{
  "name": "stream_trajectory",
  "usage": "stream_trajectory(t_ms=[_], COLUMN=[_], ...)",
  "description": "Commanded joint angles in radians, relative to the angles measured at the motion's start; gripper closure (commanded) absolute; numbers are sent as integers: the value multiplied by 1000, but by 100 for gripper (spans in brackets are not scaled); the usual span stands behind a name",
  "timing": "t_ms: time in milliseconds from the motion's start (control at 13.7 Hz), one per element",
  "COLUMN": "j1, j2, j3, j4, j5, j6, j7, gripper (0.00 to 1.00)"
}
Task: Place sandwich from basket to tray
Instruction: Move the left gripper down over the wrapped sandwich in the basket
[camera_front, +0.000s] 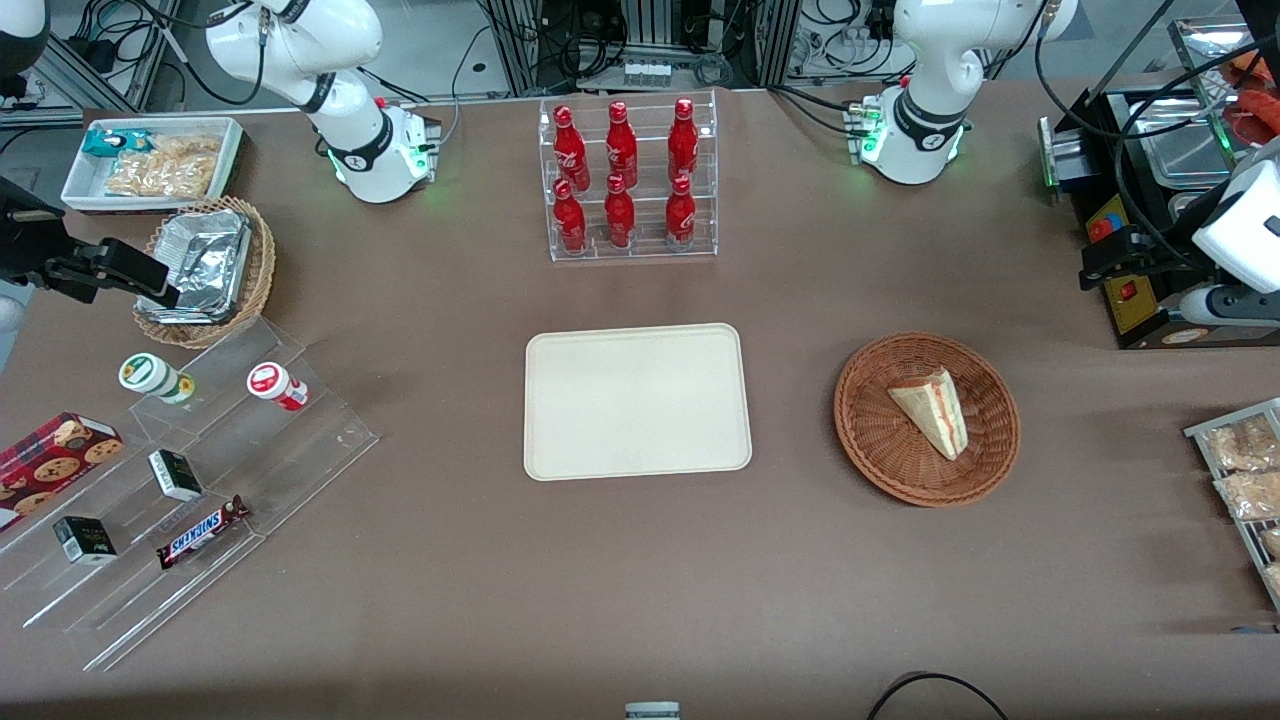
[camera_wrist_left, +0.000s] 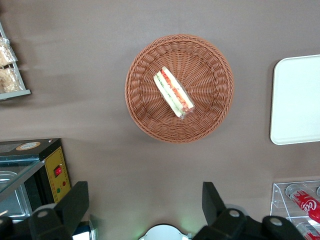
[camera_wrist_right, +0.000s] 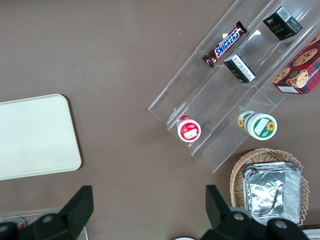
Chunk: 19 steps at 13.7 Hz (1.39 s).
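The sandwich (camera_front: 935, 410), a pale bread wedge with red and green filling, lies in the round reddish-brown wicker basket (camera_front: 872, 440). It also shows in the left wrist view (camera_wrist_left: 172, 92), inside the basket (camera_wrist_left: 145, 120). The cream tray (camera_front: 636, 400) lies flat beside the basket, toward the parked arm's end, and its edge shows in the left wrist view (camera_wrist_left: 295, 100). My left gripper (camera_front: 1092, 265) hangs high above the table, farther from the front camera than the basket and toward the working arm's end. It is open and empty (camera_wrist_left: 144, 200), with its fingers (camera_wrist_left: 75, 200) wide apart.
A black control box (camera_front: 1130, 290) stands close under the gripper. A rack of snack packets (camera_front: 1245, 470) sits at the working arm's end. A clear rack of red bottles (camera_front: 630, 180) stands farther from the front camera than the tray. Acrylic steps (camera_front: 200, 480) with snacks lie toward the parked arm's end.
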Motion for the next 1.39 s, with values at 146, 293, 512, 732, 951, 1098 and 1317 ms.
stream_trajectory(t_ms=[146,293,512,732,951,1098,1317], j1=[-8,-8,-8,-17,-18,-20,-38], j2=[13,12,3,0,-36,-45,-34], j3=[6,6,6,3,3,0,-17], j4=[-21,-79,-205,-326,-530,-624,-692], j5=[0,2,2,2,0,0,2], j6=[3,32,136,258,503,619,737], j7=[1,0,0,0,-2,-86,-221], gripper=[0,0,0,0,0,0,0])
